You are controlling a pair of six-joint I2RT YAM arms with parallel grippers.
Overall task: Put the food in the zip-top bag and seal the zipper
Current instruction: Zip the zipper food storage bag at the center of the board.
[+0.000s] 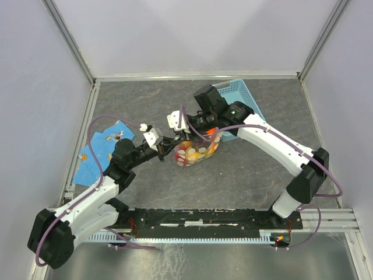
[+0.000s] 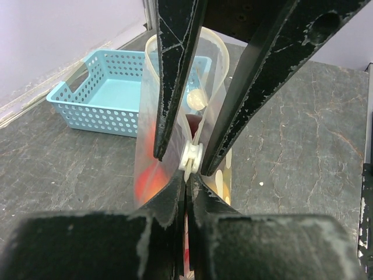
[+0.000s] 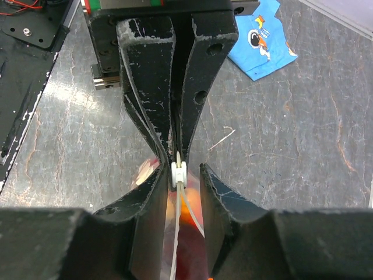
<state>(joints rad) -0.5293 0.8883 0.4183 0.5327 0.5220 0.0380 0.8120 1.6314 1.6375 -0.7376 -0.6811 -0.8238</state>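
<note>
The zip-top bag (image 1: 195, 153), clear with white spots, is held up over the middle of the table. The food (image 1: 187, 146) shows red and orange inside it, also in the left wrist view (image 2: 148, 175) and the right wrist view (image 3: 189, 219). My left gripper (image 2: 187, 182) is shut on the bag's zipper edge, right beside the white slider (image 2: 191, 157). My right gripper (image 3: 183, 170) is open and straddles the slider (image 3: 179, 171), which lies against one finger. On the right gripper's side of the slider the two zipper strips (image 3: 192, 204) spread apart and the mouth gapes.
A light-blue plastic basket (image 1: 236, 96) stands behind the bag at the back right. A blue cloth (image 1: 105, 146) lies at the left. The arms' mounting rail (image 1: 204, 219) runs along the near edge. Walls close in the back and sides.
</note>
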